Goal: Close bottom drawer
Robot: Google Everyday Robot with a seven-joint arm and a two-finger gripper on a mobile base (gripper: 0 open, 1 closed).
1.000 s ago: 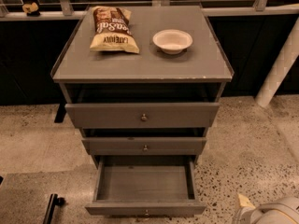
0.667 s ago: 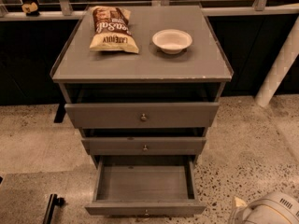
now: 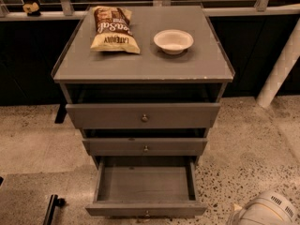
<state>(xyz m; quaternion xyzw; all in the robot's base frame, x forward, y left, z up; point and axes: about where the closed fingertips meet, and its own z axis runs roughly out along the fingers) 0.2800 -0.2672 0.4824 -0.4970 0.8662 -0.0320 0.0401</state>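
Sinking into the near right corner, the gripper shows only as a white housing above the floor, right of the cabinet; wide or narrow, I cannot tell. Bottom drawer stands pulled out toward the near side, unmoved. Chip bag and bowl rest on the surface

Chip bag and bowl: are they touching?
Apart. The camera view shows bare cabinet top between the chip bag and the bowl. The gripper is partly in view.
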